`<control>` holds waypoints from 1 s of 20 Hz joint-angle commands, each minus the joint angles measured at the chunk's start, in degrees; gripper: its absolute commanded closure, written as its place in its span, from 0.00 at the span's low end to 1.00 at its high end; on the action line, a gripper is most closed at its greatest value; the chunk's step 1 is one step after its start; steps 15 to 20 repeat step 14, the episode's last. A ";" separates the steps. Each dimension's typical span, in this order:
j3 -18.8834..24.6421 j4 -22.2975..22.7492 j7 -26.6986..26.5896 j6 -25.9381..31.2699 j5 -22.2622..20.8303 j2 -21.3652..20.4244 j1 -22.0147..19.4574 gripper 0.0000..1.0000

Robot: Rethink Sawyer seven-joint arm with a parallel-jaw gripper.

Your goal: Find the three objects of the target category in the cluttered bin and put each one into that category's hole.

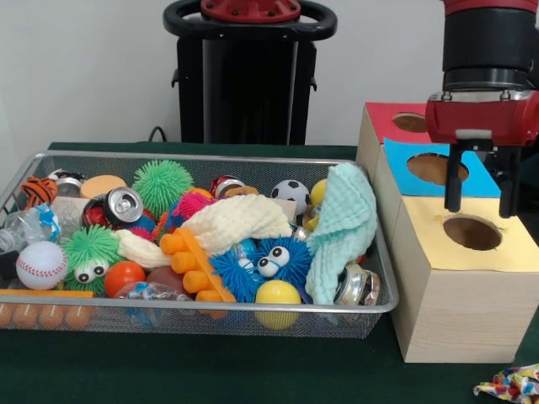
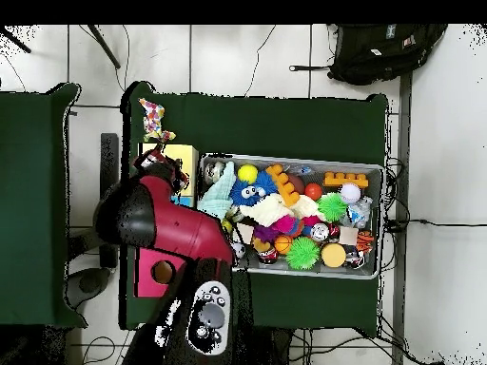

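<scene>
Front view, L to R: the wide shallow silver wire-mesh bin [image 1: 202,156] fills the left and centre, packed w/ balls, spiky rubber toys, cans and an orange plastic piece. No dotted fabric shows on top of the heap. A cream waffle cloth [image 1: 236,223] lies across the middle. A mint-green waffle cloth [image 1: 345,227] drapes down by the bin's right end, and either could hide sth. Right of the bin stand the pale wooden boxes, the largest one [image 1: 459,320] nearest the camera. Its round dark hole w/ the yellow paper top [image 1: 472,232] sits behind the box's front edge, w/ the blue-topped hole [image 1: 432,168] at 11 o'clock from it and the red-topped hole [image 1: 410,123] beyond that. The red-and-black arm's gripper [image 1: 481,210] hangs directly over the yellow hole, its two black fingers spread apart w/ nothing between them, so it is released and empty. One small white fabric piece printed w/ multicoloured dots [image 1: 512,387] lies on the green table cloth [image 1: 253,370] at 5 o'clock from the gripper, in front of the big box and outside both bin and hole. Its long axis runs approx. across the picture, and the frame edge cuts it off. Overhead shows the same piece [image 2: 154,119] on the table, just past the yellow-topped box. Whether other pieces are in the hole can't be told. Judgement: that piece is the nearest target. Open table surrounds it, but the box's front wall is close, so a descent needs to clear that edge. The bin lies at 9 o'clock, w/ its right rim close to the box.
</scene>
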 commanded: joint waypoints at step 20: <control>-7.28 -9.56 7.61 11.87 -0.60 3.80 1.28 0.00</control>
